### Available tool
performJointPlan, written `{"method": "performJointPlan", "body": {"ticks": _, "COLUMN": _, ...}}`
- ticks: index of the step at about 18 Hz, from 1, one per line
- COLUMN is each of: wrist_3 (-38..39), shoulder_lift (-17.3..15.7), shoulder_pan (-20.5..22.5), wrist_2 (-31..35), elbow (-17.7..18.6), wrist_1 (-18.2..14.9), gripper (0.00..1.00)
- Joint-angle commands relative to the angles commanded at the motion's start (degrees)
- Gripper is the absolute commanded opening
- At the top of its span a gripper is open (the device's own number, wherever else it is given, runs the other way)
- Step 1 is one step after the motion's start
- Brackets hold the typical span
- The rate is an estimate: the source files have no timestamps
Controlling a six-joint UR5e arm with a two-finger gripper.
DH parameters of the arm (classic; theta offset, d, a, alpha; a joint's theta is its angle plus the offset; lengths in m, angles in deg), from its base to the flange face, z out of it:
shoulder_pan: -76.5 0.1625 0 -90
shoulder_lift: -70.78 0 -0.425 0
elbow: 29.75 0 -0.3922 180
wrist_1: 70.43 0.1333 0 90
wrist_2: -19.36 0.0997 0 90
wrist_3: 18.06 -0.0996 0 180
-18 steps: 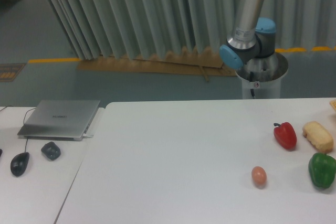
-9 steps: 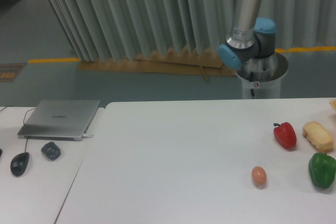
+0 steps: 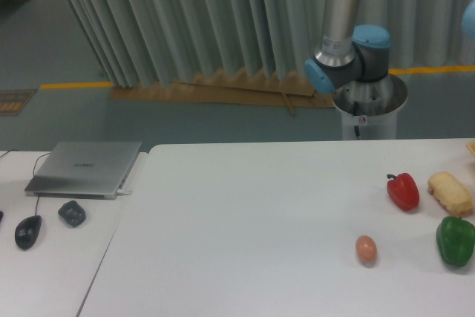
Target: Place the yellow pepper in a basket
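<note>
Yellow pepper and gripper are both lying outside the view (jaw state undeterminable); judging it light, glossy, slippery, best gripped across its body.

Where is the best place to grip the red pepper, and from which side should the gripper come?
Probably from above, closing on the broad middle of the red pepper, below its stem. The body narrows toward its lower end, and the bread lies near its right, so a side approach looks cramped.
</note>
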Motion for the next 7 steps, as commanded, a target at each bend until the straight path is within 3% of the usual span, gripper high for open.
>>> {"method": "performJointPlan", "body": {"ticks": 7, "wrist_3": 4.8, "shoulder_lift": -1.8, "shoulder_pan": -4.1, "wrist_2": -0.5, "elbow": 1.1, "wrist_1": -0.2, "gripper": 1.00}}
